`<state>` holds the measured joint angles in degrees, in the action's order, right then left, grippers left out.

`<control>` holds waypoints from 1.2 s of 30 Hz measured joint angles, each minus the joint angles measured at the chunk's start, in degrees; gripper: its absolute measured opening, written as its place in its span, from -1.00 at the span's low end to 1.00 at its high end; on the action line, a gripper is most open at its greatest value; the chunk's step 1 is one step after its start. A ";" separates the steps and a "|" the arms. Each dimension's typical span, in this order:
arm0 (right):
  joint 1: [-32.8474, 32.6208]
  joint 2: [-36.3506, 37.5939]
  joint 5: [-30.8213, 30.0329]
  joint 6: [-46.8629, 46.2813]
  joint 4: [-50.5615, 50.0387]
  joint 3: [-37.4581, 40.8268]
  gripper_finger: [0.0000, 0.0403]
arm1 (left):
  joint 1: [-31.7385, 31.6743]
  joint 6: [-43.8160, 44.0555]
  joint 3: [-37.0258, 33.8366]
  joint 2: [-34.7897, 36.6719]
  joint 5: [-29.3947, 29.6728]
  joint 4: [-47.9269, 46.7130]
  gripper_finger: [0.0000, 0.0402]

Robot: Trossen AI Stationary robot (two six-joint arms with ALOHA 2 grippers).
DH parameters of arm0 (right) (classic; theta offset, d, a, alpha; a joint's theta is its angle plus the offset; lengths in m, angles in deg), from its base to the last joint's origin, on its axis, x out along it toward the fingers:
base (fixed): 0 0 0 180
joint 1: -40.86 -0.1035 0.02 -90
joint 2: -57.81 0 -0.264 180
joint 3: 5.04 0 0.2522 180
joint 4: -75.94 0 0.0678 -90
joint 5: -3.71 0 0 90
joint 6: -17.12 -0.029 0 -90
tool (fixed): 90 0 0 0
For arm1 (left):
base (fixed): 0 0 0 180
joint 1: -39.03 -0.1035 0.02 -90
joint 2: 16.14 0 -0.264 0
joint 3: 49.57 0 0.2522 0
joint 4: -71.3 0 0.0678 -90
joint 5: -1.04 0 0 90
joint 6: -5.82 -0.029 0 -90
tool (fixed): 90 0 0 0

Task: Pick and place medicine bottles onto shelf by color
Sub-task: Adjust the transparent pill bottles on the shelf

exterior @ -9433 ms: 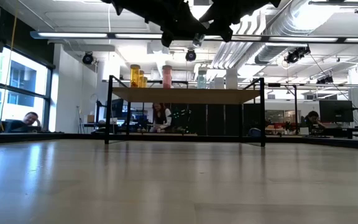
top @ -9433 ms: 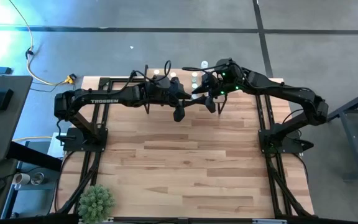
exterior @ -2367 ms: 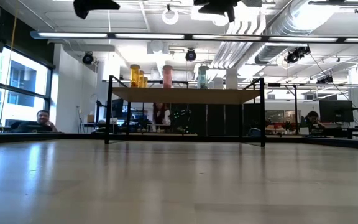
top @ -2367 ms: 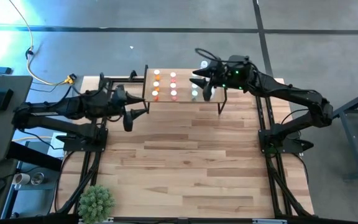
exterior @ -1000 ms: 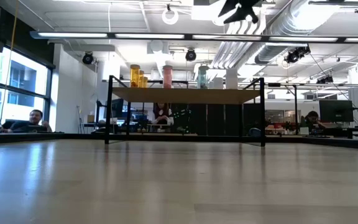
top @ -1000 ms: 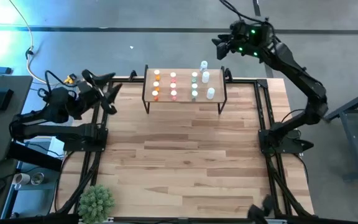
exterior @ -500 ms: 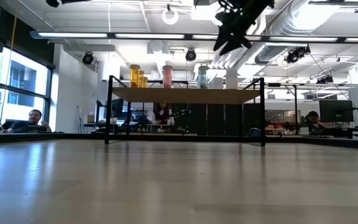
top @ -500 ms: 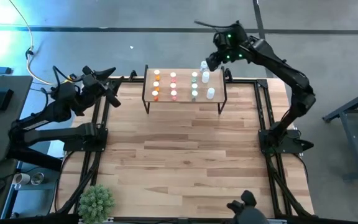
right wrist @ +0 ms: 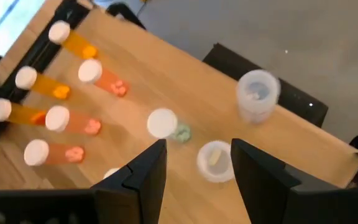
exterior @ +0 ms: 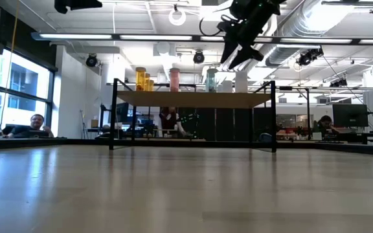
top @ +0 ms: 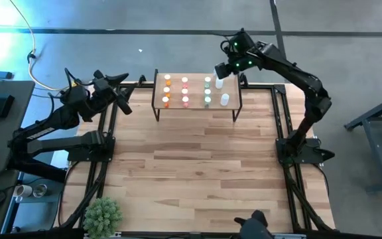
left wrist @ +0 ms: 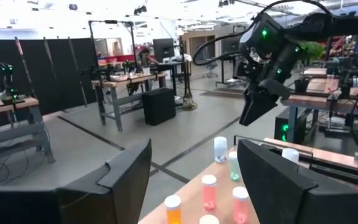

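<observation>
Seen from overhead, a small light-wood shelf (top: pixel 196 105) on thin black legs is standing at the upper centre of the frame, at the far edge of the table (top: pixel 197 172). The medicine bottles (top: pixel 185 91) are standing upright on it in columns that appear sorted by colour: orange bottles (top: pixel 167 90) in the left column, pink bottles (top: pixel 185 90) beside them, green bottles (top: pixel 207 91) next, and clear bottles (top: pixel 221 90) toward the shelf's right end, so each colour is keeping its own line. No bottles are showing on the table below. The right end effector (top: pixel 221 70) is hovering at the upper right of the frame, just above the clear bottles, with its fingers parted to a middling gap and holding nothing; in its wrist view the clear bottles (right wrist: pixel 257 93) are sitting just ahead of the dark fingers (right wrist: pixel 143 171), which suggests the arm is working over that end of the row. The left end effector (top: pixel 120 94) is waiting at the upper left, clear of the shelf, with fingers partly open and empty, probably to leave the right arm room. A green plant (top: pixel 103 216) is sitting at the lower left corner.
</observation>
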<state>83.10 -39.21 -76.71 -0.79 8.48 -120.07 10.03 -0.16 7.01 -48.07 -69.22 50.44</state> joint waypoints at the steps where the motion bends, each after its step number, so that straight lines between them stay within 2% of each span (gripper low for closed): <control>1: -0.37 -0.22 -0.02 -0.01 -0.37 0.00 -0.15 | 0.00 0.00 0.00 -0.11 -0.06 -0.12 0.14; 9: -1.81 -2.78 -4.87 0.18 -1.56 0.00 -0.15 | 0.02 0.02 0.00 -0.10 -0.23 -1.51 0.14; 36: -2.16 -5.81 -5.33 1.88 -2.59 0.09 -0.15 | 0.02 0.85 0.00 -0.06 -1.61 -2.16 0.14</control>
<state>80.94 -45.01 -82.04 1.09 5.90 -119.98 10.06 0.70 7.01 -48.12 -70.83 48.28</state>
